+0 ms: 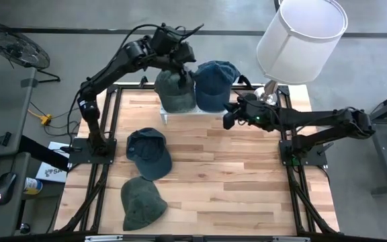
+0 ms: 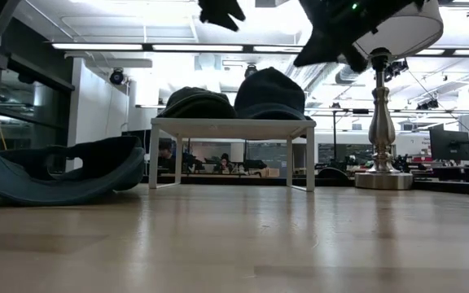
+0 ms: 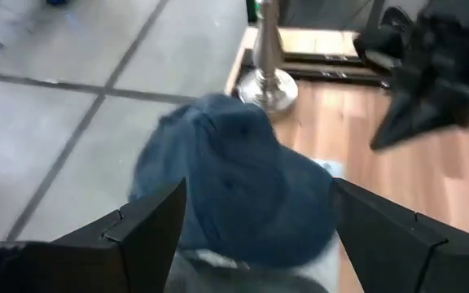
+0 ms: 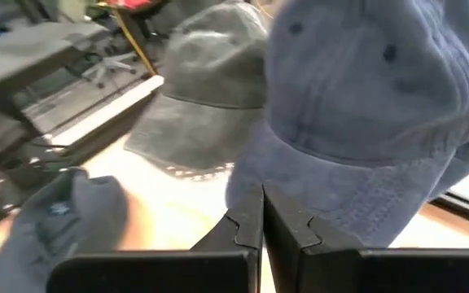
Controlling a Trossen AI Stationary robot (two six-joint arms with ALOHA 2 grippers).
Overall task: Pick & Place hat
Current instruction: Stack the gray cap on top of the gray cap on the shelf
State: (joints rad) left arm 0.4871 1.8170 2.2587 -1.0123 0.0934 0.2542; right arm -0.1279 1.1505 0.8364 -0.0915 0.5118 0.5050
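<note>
A grey-green hat (image 1: 175, 91) and a blue hat (image 1: 213, 84) sit side by side on a small white stand (image 2: 231, 126) at the table's far middle. Another blue hat (image 1: 148, 153) and a green hat (image 1: 142, 202) lie flat on the wooden table toward the near left. My left gripper (image 1: 183, 69) hovers open above the grey-green hat, and its wrist view looks down on the blue hat (image 3: 234, 179) between its spread fingers. My right gripper (image 1: 228, 121) is shut and hangs just off the blue hat's brim (image 4: 332, 187) on its right, apart from it in the low view.
A lamp with a white shade (image 1: 301, 37) and a metal base (image 2: 381, 175) stands at the far right, close behind my right arm. The table's near right half is bare wood (image 1: 247, 188). The dark table frame (image 1: 301, 195) runs along both sides.
</note>
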